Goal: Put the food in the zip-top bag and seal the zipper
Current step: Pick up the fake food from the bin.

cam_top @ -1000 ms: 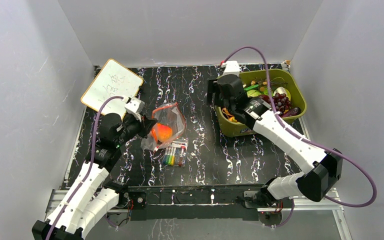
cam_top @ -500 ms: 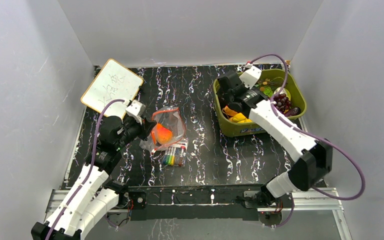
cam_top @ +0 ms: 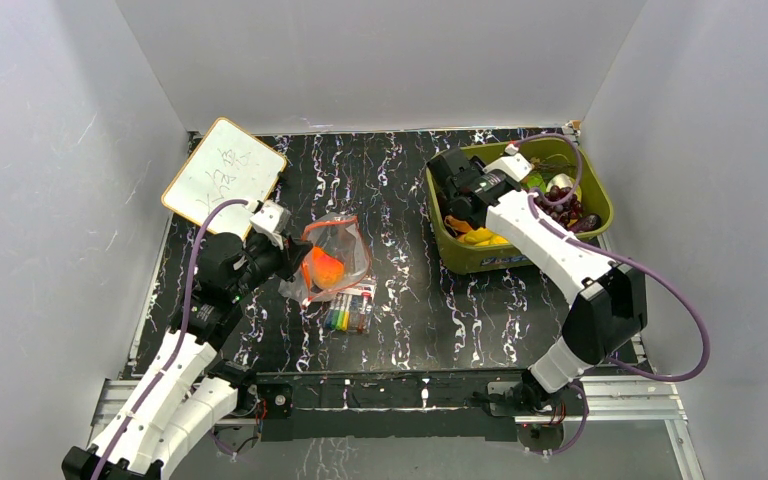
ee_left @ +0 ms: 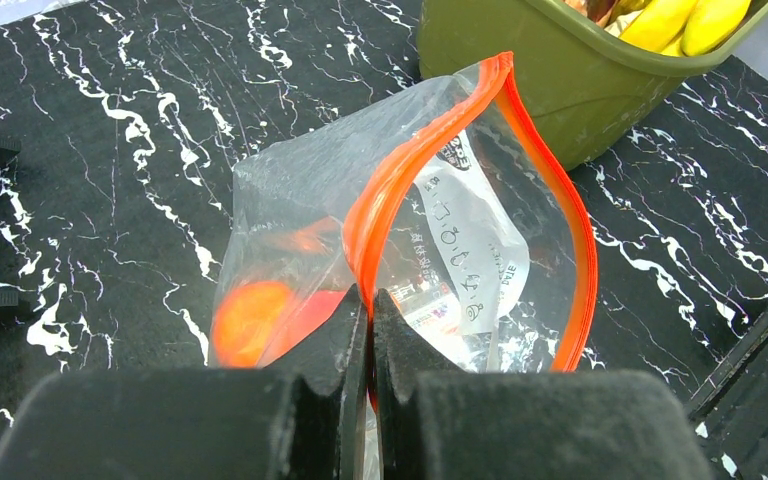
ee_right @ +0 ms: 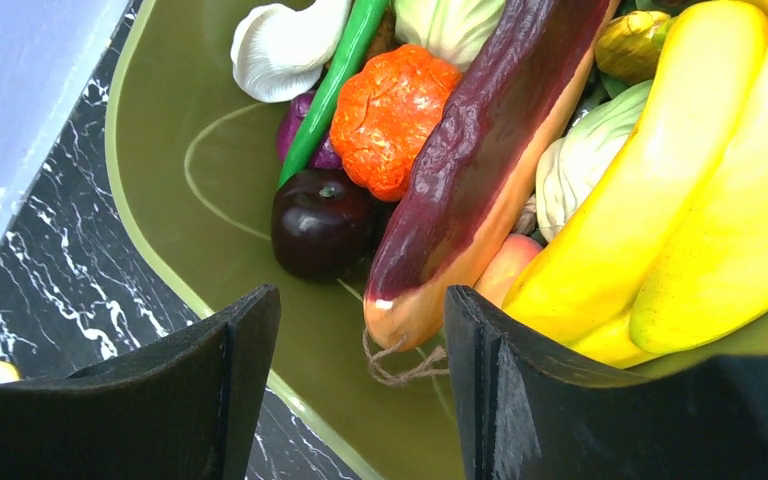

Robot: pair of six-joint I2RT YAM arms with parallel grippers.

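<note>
Now right gripper (ee_right: 360, 320) shifted over bin (ee_right: 160, 150); left gripper (ee_left: 370, 300) still pinching zipper (ee_left: 392, 188).

A counter (cam_top: 400, 180) with a black surface veined in white, like marble, fills the middle of the top view. Three plain pale grey walls box it in: a back wall (cam_top: 380, 60), a left wall (cam_top: 50, 200) and a right wall (cam_top: 700, 150) (all bare and matte, meeting at clean corners). A silver metal rail (cam_top: 120, 395) runs along the near edge, and another lines the counter's left side (cam_top: 150, 300). The light is even and soft, casting only faint shadows.
</note>
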